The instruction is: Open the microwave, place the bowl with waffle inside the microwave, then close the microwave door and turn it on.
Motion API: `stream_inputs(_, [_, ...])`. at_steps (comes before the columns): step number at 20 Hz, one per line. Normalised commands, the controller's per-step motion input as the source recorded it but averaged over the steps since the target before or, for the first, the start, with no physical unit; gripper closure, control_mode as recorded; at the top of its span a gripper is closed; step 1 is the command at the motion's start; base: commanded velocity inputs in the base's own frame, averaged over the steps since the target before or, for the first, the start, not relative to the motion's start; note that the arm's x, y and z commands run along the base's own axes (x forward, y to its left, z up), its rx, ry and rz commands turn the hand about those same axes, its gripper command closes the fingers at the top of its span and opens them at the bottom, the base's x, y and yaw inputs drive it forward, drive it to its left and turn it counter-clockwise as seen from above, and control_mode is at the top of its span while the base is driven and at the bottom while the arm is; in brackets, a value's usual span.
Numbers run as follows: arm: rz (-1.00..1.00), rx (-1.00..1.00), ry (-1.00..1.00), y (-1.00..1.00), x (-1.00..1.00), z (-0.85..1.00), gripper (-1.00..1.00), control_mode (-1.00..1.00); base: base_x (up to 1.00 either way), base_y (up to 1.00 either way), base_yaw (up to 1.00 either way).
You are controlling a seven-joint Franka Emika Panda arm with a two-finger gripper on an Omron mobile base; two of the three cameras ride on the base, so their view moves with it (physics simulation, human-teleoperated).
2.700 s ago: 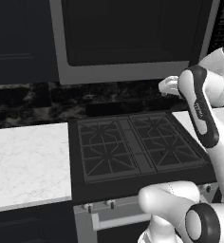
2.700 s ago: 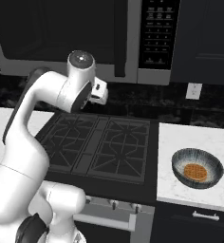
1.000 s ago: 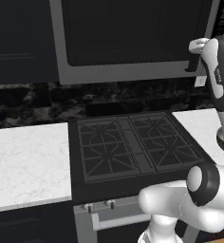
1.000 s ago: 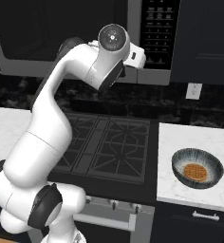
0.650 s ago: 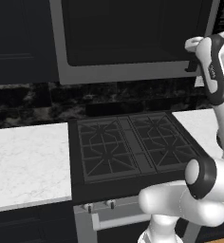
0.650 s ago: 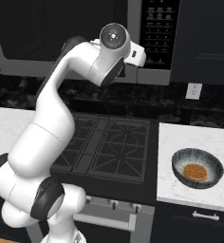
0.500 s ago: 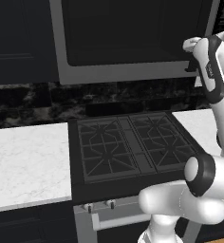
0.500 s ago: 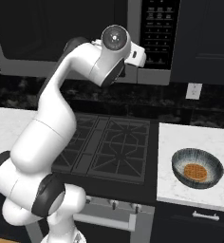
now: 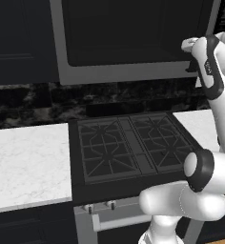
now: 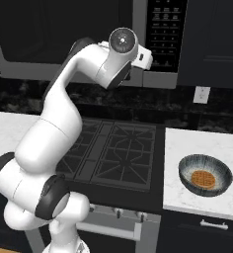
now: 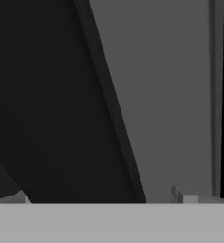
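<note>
Arm has swung up from over the stove [image 9: 128, 145] to the microwave [image 9: 133, 43] front within the last few seconds; over the last second it barely moves, just small settling at the door's right edge. Hand sits high against the microwave door [image 10: 54, 39], near the seam with the black button panel [image 10: 165, 32], where the handle should be. Hand view is pressed close: dark glass on one side, grey frame [image 11: 166, 95] on the other, a dark bar running between them.

Fingers: cannot tell how far apart they are or whether they hold anything; the tips are barely visible at the bottom of the hand view, and the wrist hides them in the base views.

Door looks fully closed, flush with the frame. Bowl [image 10: 206, 175] sits untouched on the white tabletop [image 10: 187, 197] right of the stove, with the waffle [image 10: 203, 178] inside.

Judgement: reach phase finished, now at the handle-grasp step of opening. Task very early; nothing else done. Next needs a firm hold on the bar, then a pull outward along the door's swing.
</note>
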Motion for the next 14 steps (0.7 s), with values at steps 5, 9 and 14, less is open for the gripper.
stream_inputs(5, [0.00,0.00,0.00,0.00,-0.03,0.00,1.00,-1.00,0.00,0.00,0.00])
stream_inputs(9, [-0.09,0.00,-0.02,0.03,-0.70,0.00,1.00,-1.00,0.00,0.00,0.00])
stream_inputs(14, [-0.36,-0.01,0.00,0.00,-1.00,0.00,1.00,-1.00,0.00,0.00,0.00])
